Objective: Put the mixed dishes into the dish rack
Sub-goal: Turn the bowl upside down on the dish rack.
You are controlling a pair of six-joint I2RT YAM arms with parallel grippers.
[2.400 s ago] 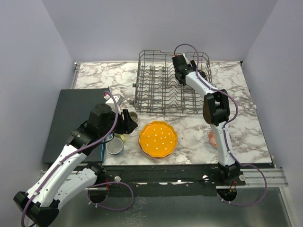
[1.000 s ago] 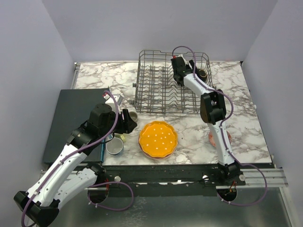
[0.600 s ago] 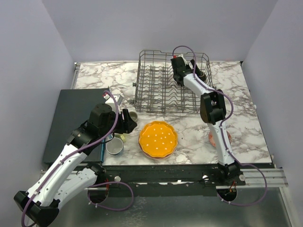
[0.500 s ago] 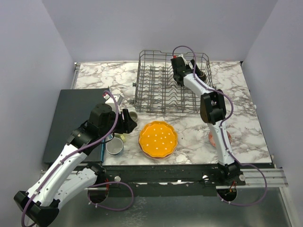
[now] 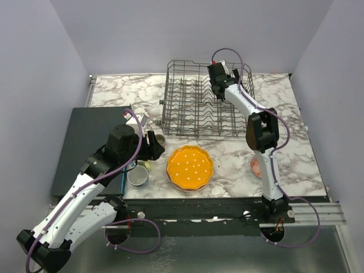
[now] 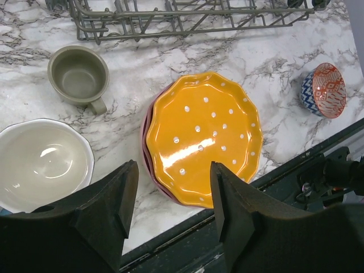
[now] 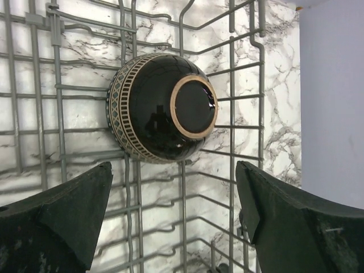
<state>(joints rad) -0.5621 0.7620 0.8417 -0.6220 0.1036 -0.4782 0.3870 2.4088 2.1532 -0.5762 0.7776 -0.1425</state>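
- The right gripper (image 7: 173, 173) hangs over the far right part of the dish rack (image 5: 187, 108). Its 2 fingers are spread wide with nothing between them.
- Directly under it, a black bowl (image 7: 162, 114) with a patterned band at the rim lies on the rack's wires. Its tan foot ring faces the wrist camera, and the bowl is clear of both fingers.
- The left gripper (image 6: 173, 176) hovers over the near part of the desk (image 5: 114, 91), its fingers parted and empty. It is to the left of an orange plate (image 6: 203, 136).
- That scalloped, white-dotted plate sits stacked on a pink plate (image 6: 149, 170), of which only the left rim shows.
- A grey mug (image 6: 78, 79) stands upright on the desk, left of the stack and just in front of the rack.
- A white bowl (image 6: 40, 162) stands nearer than the mug, just beside the stack on its left.
- 1 small patterned bowl (image 6: 323, 90) — blue outside, orange inside — rests on the desk to the right of the plates, apart from them. In the top view the right arm partly hides it.
- A dark mat (image 5: 85, 142) lies on the left side of the desk.
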